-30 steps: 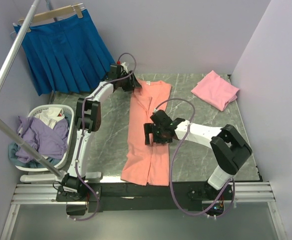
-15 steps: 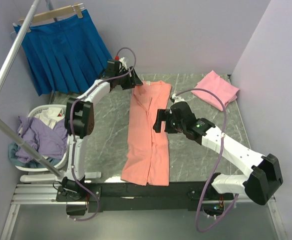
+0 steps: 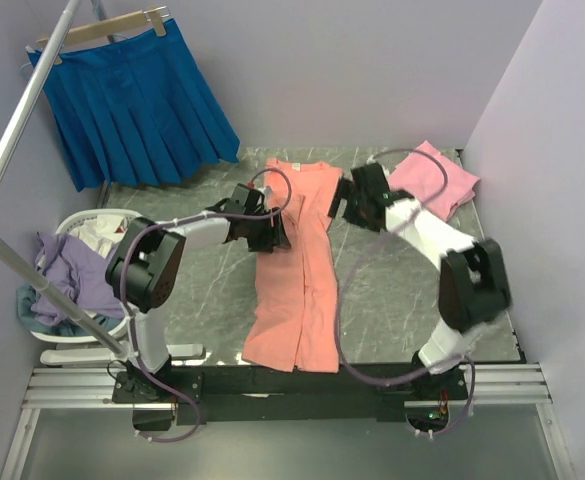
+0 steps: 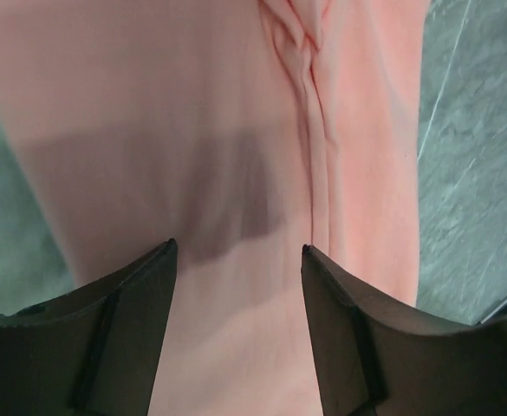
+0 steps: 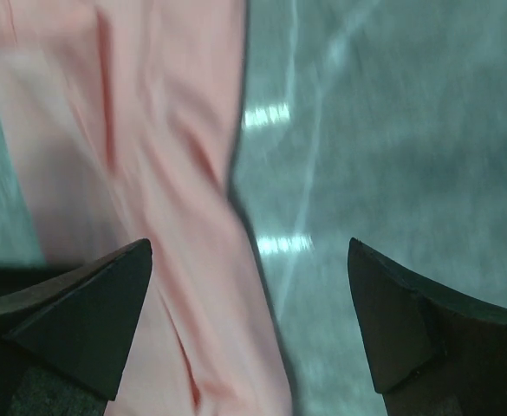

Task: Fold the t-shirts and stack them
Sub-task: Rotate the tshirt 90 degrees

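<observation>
The salmon-orange t-shirt (image 3: 297,270) lies on the table as a long narrow strip, sides folded in. It fills the left wrist view (image 4: 192,113) and shows in the right wrist view (image 5: 149,173). The lighter pink t-shirt (image 3: 432,180) lies folded at the back right. My left gripper (image 3: 272,232) is open and empty, low over the shirt's left edge near its middle. My right gripper (image 3: 344,208) is open and empty beside the shirt's right edge near the top, its jaws spanning that edge.
A bright blue pleated skirt (image 3: 137,100) hangs on a rack pole (image 3: 12,140) at the back left. A white laundry basket (image 3: 77,275) with purple clothes stands left of the table. The grey marble table (image 3: 402,290) is walled at back and right.
My left gripper has swung from the shirt's top left corner down to its left edge near the middle. My right gripper has moved from the shirt's middle up to its upper right edge.
</observation>
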Motion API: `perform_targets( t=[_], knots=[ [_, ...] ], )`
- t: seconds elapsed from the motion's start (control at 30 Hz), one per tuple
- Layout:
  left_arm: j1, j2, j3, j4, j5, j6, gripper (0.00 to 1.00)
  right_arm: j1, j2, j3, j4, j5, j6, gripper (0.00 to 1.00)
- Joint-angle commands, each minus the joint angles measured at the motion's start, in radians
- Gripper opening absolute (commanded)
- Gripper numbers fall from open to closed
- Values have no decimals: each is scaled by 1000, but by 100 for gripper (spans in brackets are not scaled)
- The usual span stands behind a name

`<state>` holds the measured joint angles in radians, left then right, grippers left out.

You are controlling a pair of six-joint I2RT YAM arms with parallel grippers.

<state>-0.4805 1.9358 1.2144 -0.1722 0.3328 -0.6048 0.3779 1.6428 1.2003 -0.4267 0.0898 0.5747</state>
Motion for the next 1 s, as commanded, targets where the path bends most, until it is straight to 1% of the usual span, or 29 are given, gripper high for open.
perform_targets(
  t=[0.0,0.03,0.07,0.13,0.17,0.23,0.27,0.37,0.47,0.5,0.63,0.73,0.77,0.8,0.87,0.97],
  knots=[
    [-59,-162,-107,56,-89,-55,64,-33,279,348,-1,-62,-64,100],
    [-69,-193,-131,63,-92,-65,64,-39,325,402,-10,-76,-84,100],
    [-78,-208,-182,72,-95,-76,64,-42,398,482,3,-131,-90,100],
    [-108,-241,-222,95,-104,-107,64,-53,478,577,8,-209,-98,100],
    [-118,-247,-245,96,-110,-113,64,-56,561,690,-7,-261,-98,100],
    [-141,-253,-253,73,-129,-122,63,-59,636,793,-46,-317,-101,100],
    [-148,-253,-260,66,-138,-124,63,-59,700,880,-55,-337,-95,100],
    [-158,-259,-260,42,-172,-124,62,-60,787,988,-93,-361,-72,100],
    [-158,-264,-242,-3,-193,-113,62,-66,848,1065,-168,-271,-61,100],
    [-159,-267,-236,-15,-195,-112,62,-73,861,1084,-217,-256,-56,100],
    [-159,-284,-268,-15,-158,-139,63,-99,864,1058,-216,-197,-67,100],
    [-161,-261,-338,45,-123,-173,62,-129,923,1137,-259,-214,-99,100],
    [-161,-250,-373,59,-109,-184,62,-137,960,1194,-262,-244,-107,100],
    [-161,-226,-387,85,-110,-187,62,-145,972,1215,-264,-254,-110,100],
    [-161,-196,-409,95,-123,-187,62,-169,989,1230,-216,-326,-133,100],
    [-161,-134,-395,99,-140,-161,62,-200,1011,1243,-164,-367,-116,100]
  ],
)
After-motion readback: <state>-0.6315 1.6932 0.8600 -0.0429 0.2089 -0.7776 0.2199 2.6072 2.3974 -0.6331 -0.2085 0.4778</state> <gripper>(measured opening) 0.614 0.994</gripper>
